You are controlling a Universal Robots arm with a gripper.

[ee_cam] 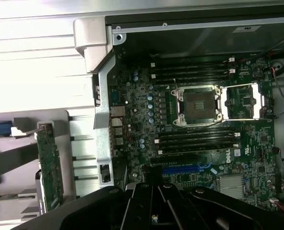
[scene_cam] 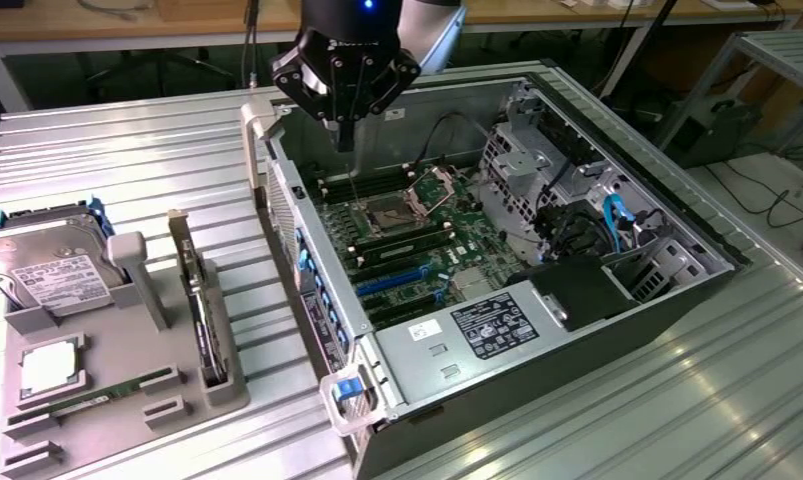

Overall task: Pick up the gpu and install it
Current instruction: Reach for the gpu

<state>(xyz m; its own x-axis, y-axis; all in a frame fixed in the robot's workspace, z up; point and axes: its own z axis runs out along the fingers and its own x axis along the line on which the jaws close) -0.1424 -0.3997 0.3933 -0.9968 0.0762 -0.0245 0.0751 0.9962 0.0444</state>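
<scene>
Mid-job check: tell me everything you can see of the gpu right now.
The gpu is a thin dark green circuit board with a pale metal bracket at one end. It stands on edge in a slot of the grey holder tray, to the exterior view's left of the open computer case. Only the tray touches it.

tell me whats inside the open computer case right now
A green motherboard with an open processor socket, blue expansion slots, blue cables and a black box. What lies under that box is covered. The gpu stands outside, in the gray holder.
</scene>
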